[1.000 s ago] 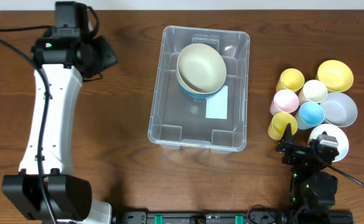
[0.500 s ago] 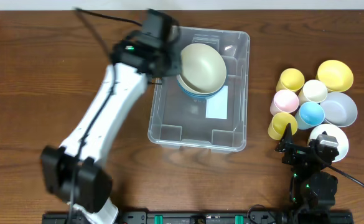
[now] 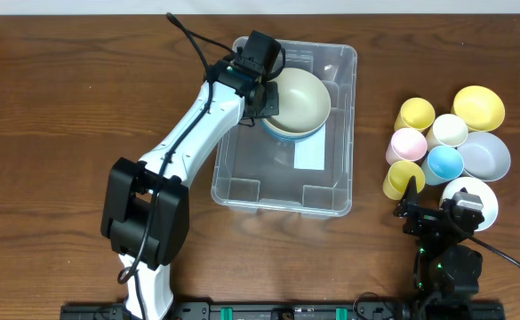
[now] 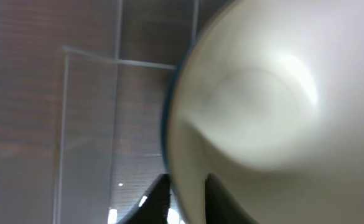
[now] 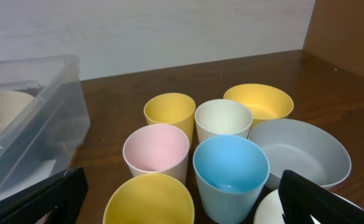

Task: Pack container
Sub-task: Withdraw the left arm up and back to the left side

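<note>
Toward the far edge of the brown wooden tabletop, about midway between its left and right edges, sits the large clear rectangular plastic container (image 3: pixel 348 133). Its white label (image 3: pixel 310 151) shows on the ribbed base. In the container's far half a round cream plastic bowl (image 3: pixel 302 96) nests inside a blue plastic bowl (image 3: pixel 286 135), of which only a sliver of rim shows; the near half is bare.

The left gripper (image 3: pixel 268 100) reaches over the container's far-left corner to the left side of the cream bowl. In the left wrist view its two dark fingers (image 4: pixel 158 200) stand on either side of the bowl's wall, one inside and one outside, and the jaws look pinched together on the rim. A rim pinch suits a thin-walled bowl, and it probably serves to seat or shift the bowl squarely in the stack so the rest of the floor stays free.

Near the right edge the unpacked pieces stand clustered: two yellow cups (image 3: pixel 415 114), a cream cup (image 3: pixel 450 130), a pink cup (image 3: pixel 409 144), a light blue cup (image 3: pixel 444 163), a yellow bowl (image 3: pixel 478 107), a grey bowl (image 3: pixel 486 156) and a white bowl (image 3: pixel 475 191). The right gripper (image 5: pixel 182 186) hangs just on the near side of them with its jaws wide apart and holding nothing. It seems placed ready for the next pick.
</note>
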